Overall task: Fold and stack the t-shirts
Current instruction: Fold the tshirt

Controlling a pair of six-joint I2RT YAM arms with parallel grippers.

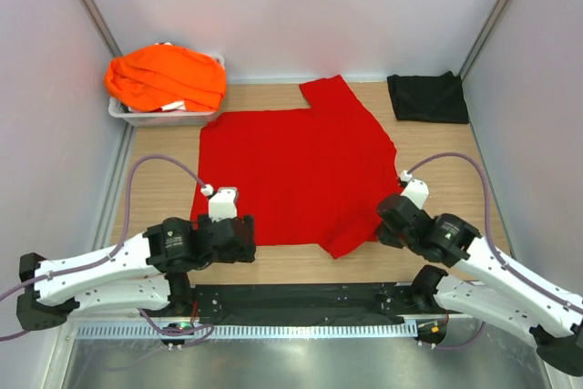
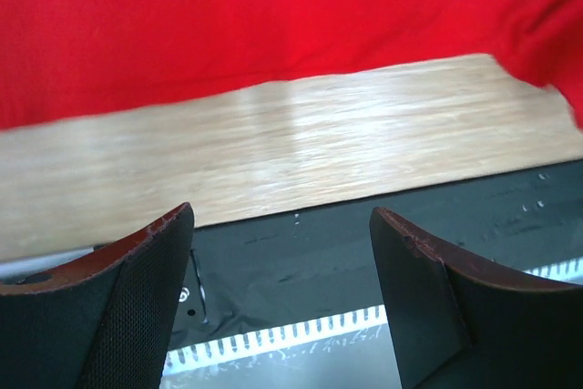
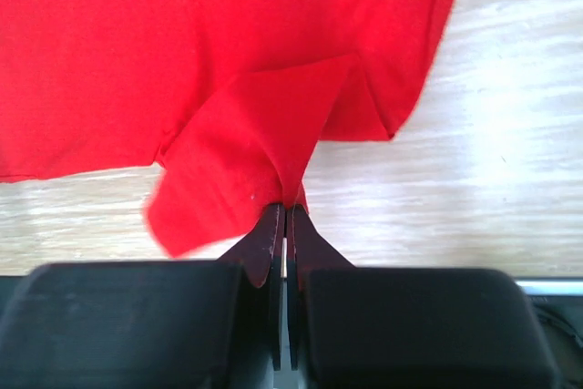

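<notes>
The red shirt (image 1: 291,170) lay spread on the desk (image 1: 437,138). The right end effector (image 3: 284,211) was clamped on its 5 o'clock corner (cloth bunched there); the left end effector (image 2: 282,216) gaped empty at 7 o'clock.

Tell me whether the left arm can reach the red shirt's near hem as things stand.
Probably yes. The left gripper stands open just short of the red t-shirt's near hem, with only bare table between them. The right gripper is shut on the shirt's other near corner, well aside.
</notes>
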